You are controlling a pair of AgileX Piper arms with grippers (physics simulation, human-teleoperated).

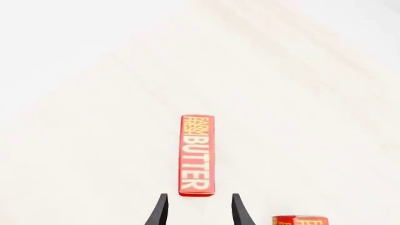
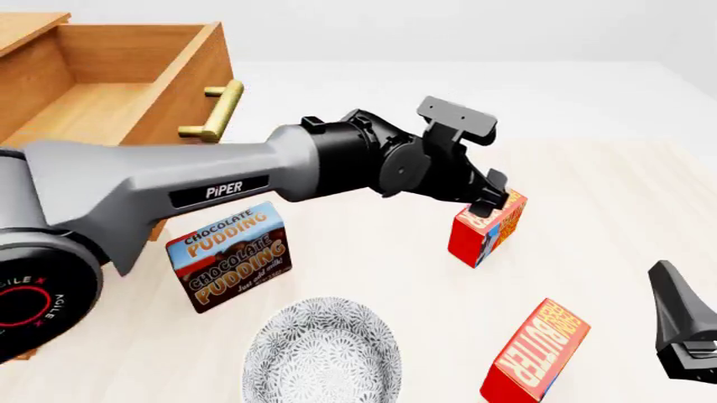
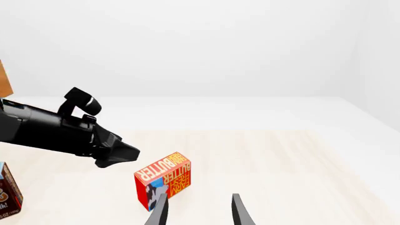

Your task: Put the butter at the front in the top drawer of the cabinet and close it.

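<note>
Butter (image 2: 489, 228) on edge mid-table, toward right edge. Left pincer (image 1: 199, 196) spread above it, empty. Right pincer (image 3: 197, 201) spread, idle. I reckon carton light, stiff, slick: pinch broad faces, mid-length.

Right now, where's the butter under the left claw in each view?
Left wrist: butter seen top-on, just past the left claw tips.
Front: right of centre, directly under the left claw.
Right wrist: ahead of the right claw, beside the left claw's tip.
Shared landmark: the left claw, right next to the butter in all three.
</note>
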